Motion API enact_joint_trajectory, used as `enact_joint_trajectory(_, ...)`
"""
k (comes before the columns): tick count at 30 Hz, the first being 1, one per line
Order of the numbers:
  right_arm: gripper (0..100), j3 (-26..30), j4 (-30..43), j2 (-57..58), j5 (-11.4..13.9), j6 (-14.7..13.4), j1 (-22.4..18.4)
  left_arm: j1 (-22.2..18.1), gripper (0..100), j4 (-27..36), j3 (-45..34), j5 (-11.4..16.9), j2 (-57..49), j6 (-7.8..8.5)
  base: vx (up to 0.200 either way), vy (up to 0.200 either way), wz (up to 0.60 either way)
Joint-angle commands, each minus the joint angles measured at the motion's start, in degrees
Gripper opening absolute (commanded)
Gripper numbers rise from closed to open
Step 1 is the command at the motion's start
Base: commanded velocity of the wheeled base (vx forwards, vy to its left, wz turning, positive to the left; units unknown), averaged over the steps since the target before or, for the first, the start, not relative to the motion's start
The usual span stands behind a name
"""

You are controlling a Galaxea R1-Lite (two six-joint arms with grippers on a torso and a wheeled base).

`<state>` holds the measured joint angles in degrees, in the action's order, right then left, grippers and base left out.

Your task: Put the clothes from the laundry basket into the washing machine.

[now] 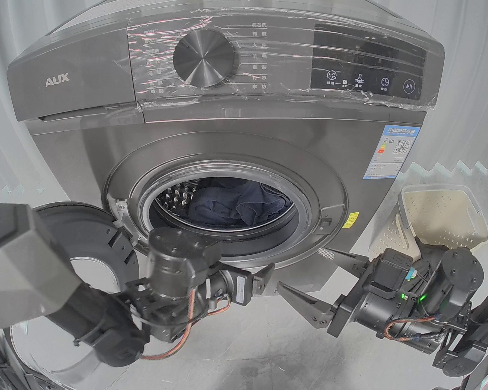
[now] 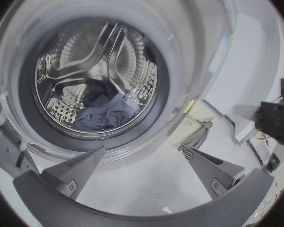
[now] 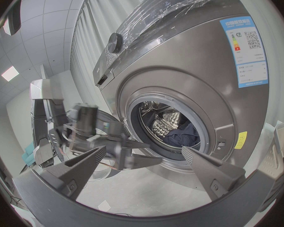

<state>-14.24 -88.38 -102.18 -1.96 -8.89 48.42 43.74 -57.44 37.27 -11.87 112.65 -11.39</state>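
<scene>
Dark-grey and bare, the right claw (image 1: 300, 269) hangs low before the washing machine (image 1: 255, 136), its jaws wide apart with nothing held or touched; its tips aim left, towards the lower rim of the round opening. Just left of it, the left claw (image 2: 142, 148) is likewise spread and empty, pointing right across the front of the machine, close to the opening but apart from it.

Beyond both, dark blue clothes (image 1: 233, 204) lie heaped on the drum's bottom, already inside. The door (image 1: 87, 245) stands swung open to the left, behind the left arm.

What the coming move turns on is off to the right: the cream laundry basket (image 1: 450, 223) stands on the floor (image 1: 255, 342) beside the machine's right flank, behind the right arm's wrist. In the left wrist view a grey garment (image 2: 198, 136) droops over the basket's near wall, its length running down towards the floor. Judging from this, the right arm is much the nearer one, yet its claw points away from the basket, so it would have to swing back to the right and come down on the cloth where it crosses the rim.
</scene>
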Motion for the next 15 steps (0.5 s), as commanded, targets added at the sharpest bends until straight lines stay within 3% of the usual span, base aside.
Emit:
enact_joint_trajectory(1,100,4.83,0.14,8.05,-0.06,0.63,-1.22,4.6,100,-2.06,-14.33,-0.96,-21.6,-1.09,0.0,0.0,0.0)
enact_joint_trajectory(7,100,12.22,0.14,13.15,-0.41,0.27,-3.6,3.63,100,0.75,-22.15,-1.22,-38.12,-1.36,0.0,0.0,0.0)
enact_joint_trajectory(8,100,13.89,0.23,15.17,-0.32,0.45,-5.71,3.19,100,2.16,-24.08,-0.96,-41.9,-1.36,0.0,0.0,0.0)
enact_joint_trajectory(12,100,14.24,1.37,20.0,-0.85,0.45,-9.75,2.14,100,4.8,-28.65,0.18,-47.7,-0.74,0.0,0.0,0.0)
enact_joint_trajectory(15,100,14.24,5.68,24.93,-1.11,0.8,-10.28,1.0,100,5.59,-29.88,0.54,-52.1,-0.39,0.0,0.0,0.0)
